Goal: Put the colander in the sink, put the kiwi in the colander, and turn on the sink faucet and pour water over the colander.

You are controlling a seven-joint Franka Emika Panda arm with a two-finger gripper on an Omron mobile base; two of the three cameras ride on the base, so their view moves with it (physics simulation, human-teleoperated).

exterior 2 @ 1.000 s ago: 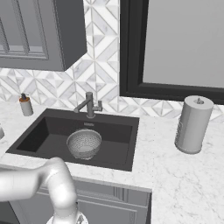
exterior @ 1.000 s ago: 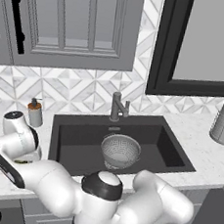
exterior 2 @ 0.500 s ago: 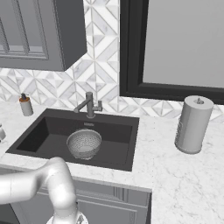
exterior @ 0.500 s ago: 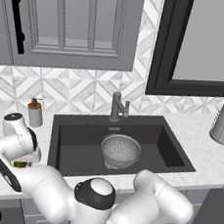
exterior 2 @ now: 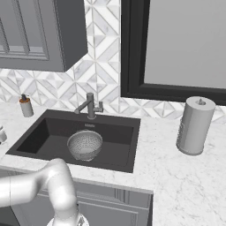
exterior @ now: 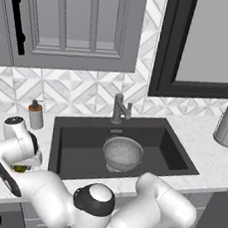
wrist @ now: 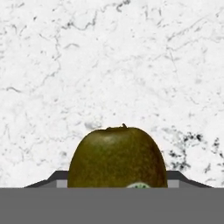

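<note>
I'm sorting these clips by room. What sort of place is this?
A simulated home kitchen, most likely: a dark sink with a sink faucet set into a white marble counter, a patterned tile backsplash, and grey cabinets above.

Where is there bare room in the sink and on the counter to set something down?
The sink floor is bare on both sides of the colander, widest on the left. Marble counter between the basin and the paper towel roll is free. It is crowded left of the sink: soap dispenser, kiwi, arm.
</note>
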